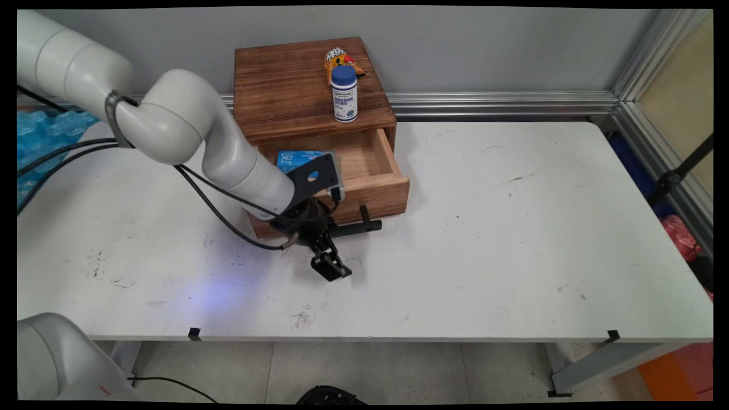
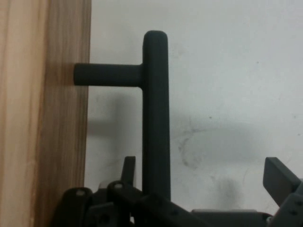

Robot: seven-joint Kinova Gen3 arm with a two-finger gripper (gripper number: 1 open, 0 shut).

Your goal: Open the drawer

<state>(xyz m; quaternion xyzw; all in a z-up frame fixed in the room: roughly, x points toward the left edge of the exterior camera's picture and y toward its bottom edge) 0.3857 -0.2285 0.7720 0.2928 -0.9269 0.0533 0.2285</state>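
Black gripper (image 1: 330, 265) at the open wooden drawer's (image 1: 364, 171) black bar handle (image 2: 155, 113).
Jaws spread round the handle — a skewed pull could jam it.

Arm (image 1: 188, 131): glossy white, thick rounded tubular links, bulbous joints, grey seam ring between links at 10 o'clock. Black cables (image 1: 222, 213) hang below in loops, run toward wrist. Black wrist bracket (image 1: 316, 176) with round hole. Gripper (image 1: 330, 266): matte black linkage, pivot pins visible; two flat black fingers (image 2: 279, 179).
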